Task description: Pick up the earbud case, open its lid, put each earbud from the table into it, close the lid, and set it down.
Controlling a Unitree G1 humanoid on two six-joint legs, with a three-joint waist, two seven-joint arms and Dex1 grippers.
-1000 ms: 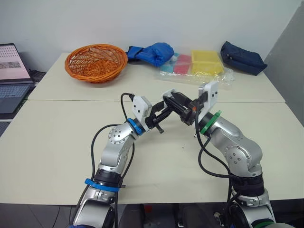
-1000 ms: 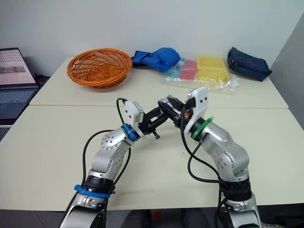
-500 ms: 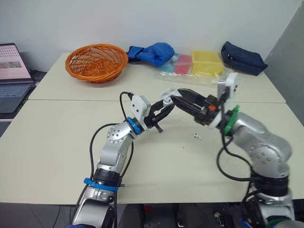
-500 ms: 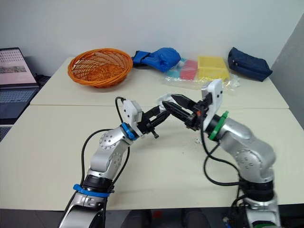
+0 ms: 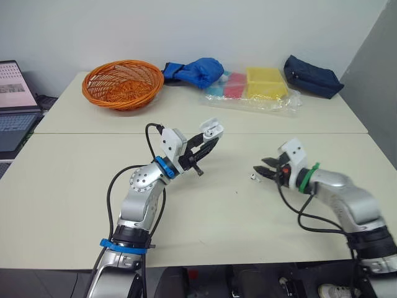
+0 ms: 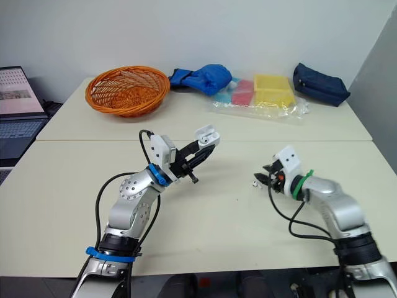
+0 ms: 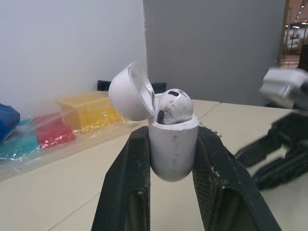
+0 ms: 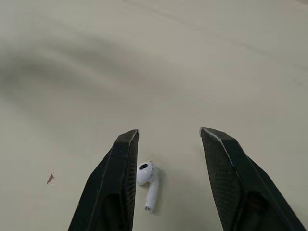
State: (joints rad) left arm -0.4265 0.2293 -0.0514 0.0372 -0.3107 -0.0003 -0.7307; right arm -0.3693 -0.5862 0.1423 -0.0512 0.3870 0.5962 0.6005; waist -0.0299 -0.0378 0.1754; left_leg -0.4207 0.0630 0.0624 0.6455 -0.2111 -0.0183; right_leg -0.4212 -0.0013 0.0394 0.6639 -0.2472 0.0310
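Holding the earbud case [image 7: 172, 154] up off the table in the left gripper [image 7: 173, 134], squeezing its rounded body from both sides between the two black fingers. Showing the lid [image 7: 129, 91] tipped back on its hinge and one white earbud [image 7: 174, 107] sitting in the mouth of the case.

Hovering the right gripper [image 8: 168, 132] low over the tabletop [image 5: 74, 186] off to the right, well apart from the case, spreading partway and gripping nothing. Framing the loose earbud [image 8: 148, 182] lying flat on the surface between those fingers, close beside one of them, not clearly touching it.

Working over a plain cream surface, butting against a second table of the same colour along a seam [image 5: 93, 131] just behind. Carrying, on that far table, an orange wicker basket [image 5: 121, 82], a blue bundle [image 5: 198, 69], clear-wrapped coloured boxes including a yellow one [image 5: 265, 82], and a dark navy pouch [image 5: 312, 76]. Catching an open laptop [image 5: 12, 93] at the far left edge, backing onto a white wall [image 5: 186, 25], with a grey panel [image 5: 378, 81] closing in the right side.
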